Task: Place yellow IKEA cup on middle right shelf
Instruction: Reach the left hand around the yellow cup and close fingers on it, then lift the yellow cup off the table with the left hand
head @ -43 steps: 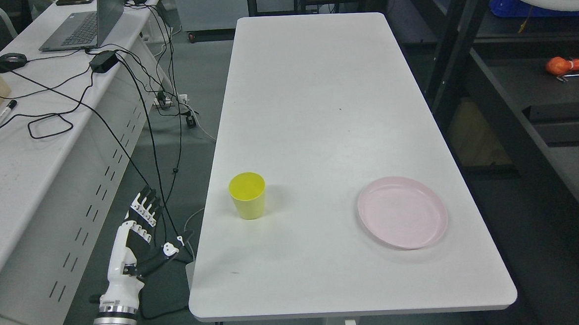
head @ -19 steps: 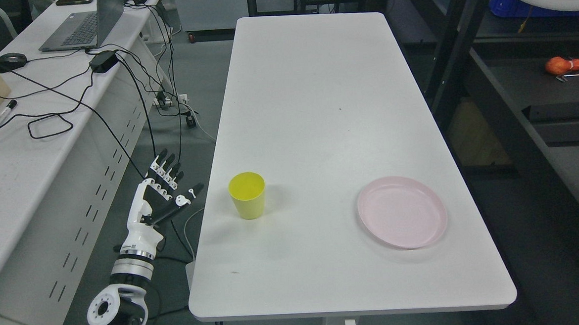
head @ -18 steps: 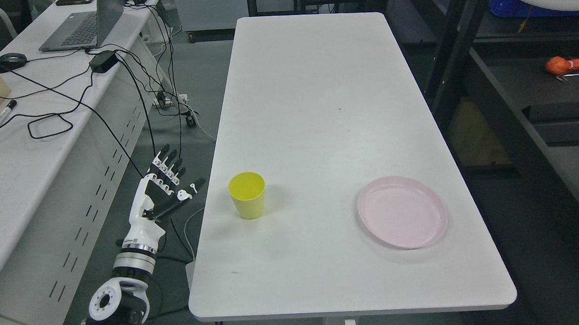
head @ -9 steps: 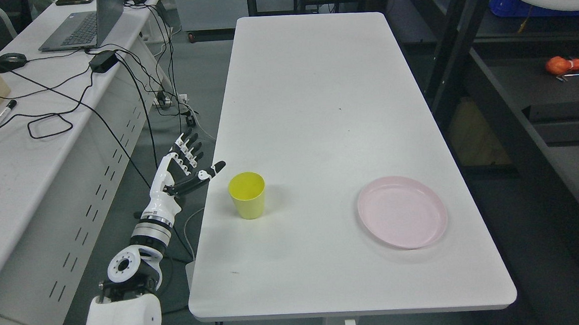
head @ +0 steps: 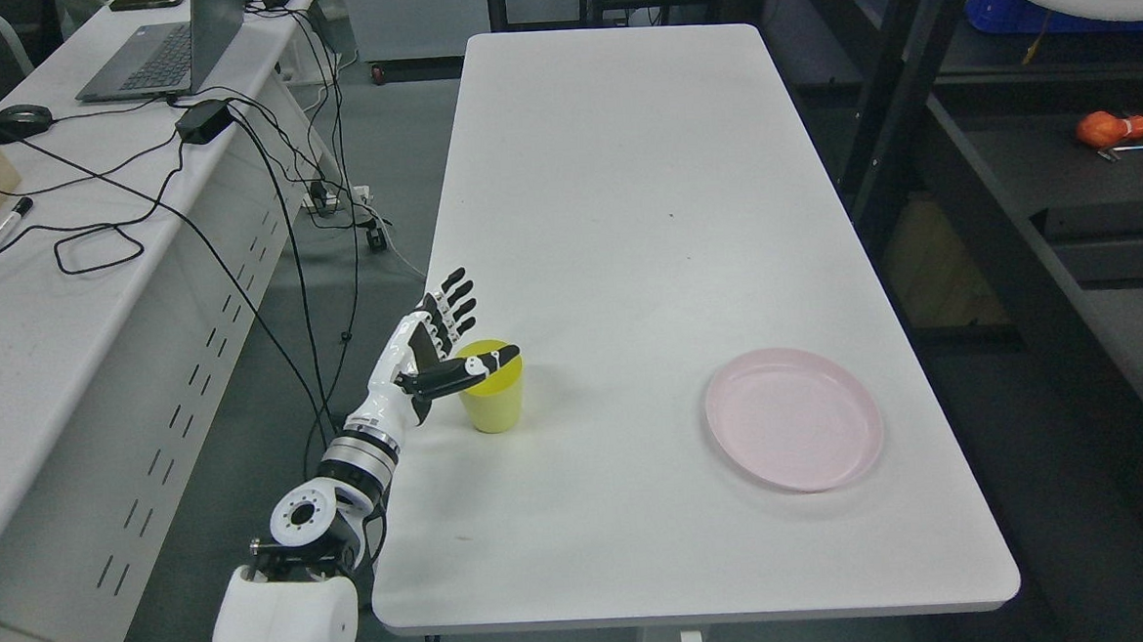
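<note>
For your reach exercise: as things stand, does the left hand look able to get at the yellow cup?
Probably yes. The left hand is open right beside the yellow cup, its thumb across the cup's rim in this view. Nothing stands between them; the pink plate lies well off to the right.

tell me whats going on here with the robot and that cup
The left robot hand is at the yellow cup on the white table, fingers spread, thumb across the cup's rim. It has not closed on the cup, which stands upright on the table. A pink plate lies to the right, untouched. The dark shelf unit stands past the table's right edge.
</note>
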{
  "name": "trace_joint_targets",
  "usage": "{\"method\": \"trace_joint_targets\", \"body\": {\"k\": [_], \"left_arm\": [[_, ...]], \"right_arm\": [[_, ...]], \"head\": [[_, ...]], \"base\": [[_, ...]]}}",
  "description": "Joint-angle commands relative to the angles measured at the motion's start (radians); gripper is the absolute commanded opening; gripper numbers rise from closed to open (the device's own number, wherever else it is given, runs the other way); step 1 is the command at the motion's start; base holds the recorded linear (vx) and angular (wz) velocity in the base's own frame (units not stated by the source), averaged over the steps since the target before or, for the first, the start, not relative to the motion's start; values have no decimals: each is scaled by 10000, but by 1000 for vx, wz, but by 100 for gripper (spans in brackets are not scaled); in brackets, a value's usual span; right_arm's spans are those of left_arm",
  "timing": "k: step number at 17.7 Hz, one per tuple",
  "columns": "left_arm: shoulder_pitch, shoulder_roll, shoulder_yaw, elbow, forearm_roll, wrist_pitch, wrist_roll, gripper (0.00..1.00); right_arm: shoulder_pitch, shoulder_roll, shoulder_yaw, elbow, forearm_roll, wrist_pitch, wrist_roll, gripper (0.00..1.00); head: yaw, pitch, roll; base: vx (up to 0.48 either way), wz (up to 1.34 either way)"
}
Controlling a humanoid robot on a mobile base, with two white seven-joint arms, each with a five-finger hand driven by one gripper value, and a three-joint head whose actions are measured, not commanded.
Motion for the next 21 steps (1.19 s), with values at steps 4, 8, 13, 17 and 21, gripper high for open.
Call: {"method": "trace_joint_targets", "body": {"k": [4, 8, 13, 17, 21], "left_arm": [[470, 174, -1438, 471, -82, -30, -33, 99], [593, 174, -1331, 531, -82, -30, -33, 99], [578, 174, -963, 624, -36, -60, -33, 88], [807, 174, -257, 624, 1307, -1633, -49, 25], [1282, 174, -180, 395, 2173, -3113, -33, 0]], "right_arm": [[138, -175, 169, 0, -245, 8, -3, 99], [138, -175, 169, 0, -245, 8, -3, 99], [138, -175, 169, 0, -245, 8, -3, 99], [138, -175, 169, 0, -245, 8, -3, 99], [138, -175, 169, 0, -245, 8, -3, 100]], "head": [[0, 0, 0], [0, 0, 0], [0, 0, 0], [0, 0, 0], [0, 0, 0]], "base": [[0, 0], [0, 0], [0, 0], [0, 0], [0, 0]]}}
